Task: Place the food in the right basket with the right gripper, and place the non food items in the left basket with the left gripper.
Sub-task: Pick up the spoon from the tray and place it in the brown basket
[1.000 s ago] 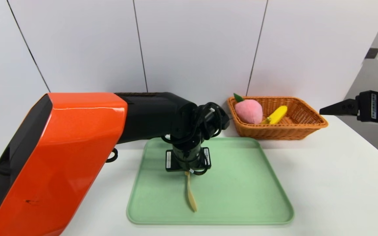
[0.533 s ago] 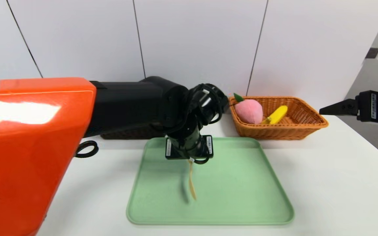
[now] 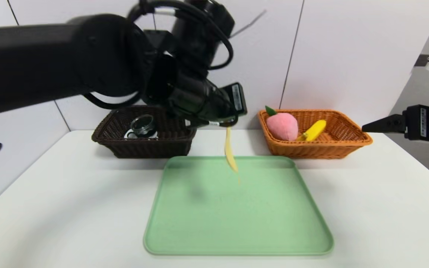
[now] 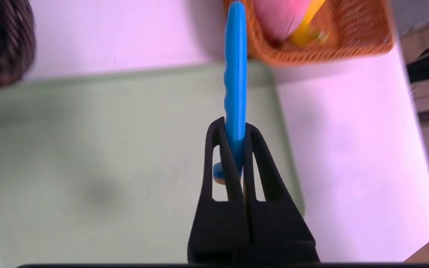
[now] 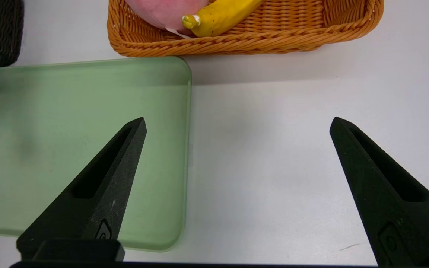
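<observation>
My left gripper (image 4: 235,124) is shut on the blue handle of the spoon (image 4: 235,74). The handle, tan on its other side, hangs down in the air above the far edge of the green tray (image 3: 274,223), between the two baskets. The dark brown left basket (image 3: 143,148) holds a clear glass cup (image 3: 142,124) and something white (image 3: 128,134) beside it. In the orange right basket (image 3: 348,143) lie the pink peach (image 3: 282,125) and the yellow banana (image 3: 314,130). My right gripper (image 3: 365,127) hovers open and empty at the table's right side, its fingers wide apart (image 5: 237,124).
The white table (image 3: 385,208) carries the tray in the middle and both baskets along the back wall. Nothing lies on the tray. The table's right edge runs just below my right arm.
The left arm has lifted the spoon off the tray, up and toward the back. The dark basket, hidden behind the arm before, now shows. The right arm has not moved.
</observation>
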{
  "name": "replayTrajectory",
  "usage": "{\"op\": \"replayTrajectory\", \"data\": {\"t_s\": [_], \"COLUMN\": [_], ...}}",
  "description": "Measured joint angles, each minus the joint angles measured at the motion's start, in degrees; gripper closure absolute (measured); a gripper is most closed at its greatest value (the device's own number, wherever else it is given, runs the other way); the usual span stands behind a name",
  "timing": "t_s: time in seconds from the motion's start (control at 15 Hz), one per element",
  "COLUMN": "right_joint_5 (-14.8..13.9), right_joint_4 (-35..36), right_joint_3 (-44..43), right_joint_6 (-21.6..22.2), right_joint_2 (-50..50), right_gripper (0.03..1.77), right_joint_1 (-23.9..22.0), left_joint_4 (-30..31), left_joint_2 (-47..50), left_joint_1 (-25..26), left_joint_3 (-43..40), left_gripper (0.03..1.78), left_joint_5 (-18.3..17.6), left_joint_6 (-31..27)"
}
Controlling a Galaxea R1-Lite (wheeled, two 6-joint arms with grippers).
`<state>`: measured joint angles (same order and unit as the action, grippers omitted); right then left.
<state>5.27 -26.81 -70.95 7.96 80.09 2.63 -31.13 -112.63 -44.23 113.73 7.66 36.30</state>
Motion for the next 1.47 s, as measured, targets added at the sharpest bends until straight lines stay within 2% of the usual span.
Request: {"op": "replayTrajectory", "data": {"t_s": [0.2, 0.47, 0.73, 0.93, 1.13, 1.47], "right_joint_5": [0.02, 0.0, -0.48, -0.72, -0.76, -0.83], "right_joint_4": [0.05, 0.11, 0.13, 0.18, 0.16, 0.16], "right_joint_3": [-0.13, -0.51, -1.38, -1.97, -2.84, -3.04], "right_joint_6": [0.0, -0.37, -0.39, -0.52, -1.44, -2.27], "right_joint_2": [0.09, 0.52, 0.91, 1.05, 1.08, 1.38], "right_gripper": [0.1, 0.1, 0.1, 0.1, 0.1, 0.1], "right_joint_1": [0.0, 0.59, 0.78, 0.83, 0.84, 0.83], "left_joint_4": [4.46, 7.35, 11.82, 12.64, 16.73, 20.16], "left_joint_2": [3.67, 5.33, 2.27, -0.57, -3.99, -7.63], "left_joint_1": [6.36, 18.13, 25.73, 28.05, 28.6, 28.6], "left_joint_3": [0.02, 0.0, -0.09, -0.09, -0.17, -0.59], "left_gripper": [1.76, 1.76, 1.76, 1.76, 1.76, 1.76], "left_joint_5": [0.02, 0.41, 3.75, 4.68, 9.64, 11.93], "left_joint_6": [-1.91, -2.18, -2.32, -2.02, -0.39, 0.74]}}
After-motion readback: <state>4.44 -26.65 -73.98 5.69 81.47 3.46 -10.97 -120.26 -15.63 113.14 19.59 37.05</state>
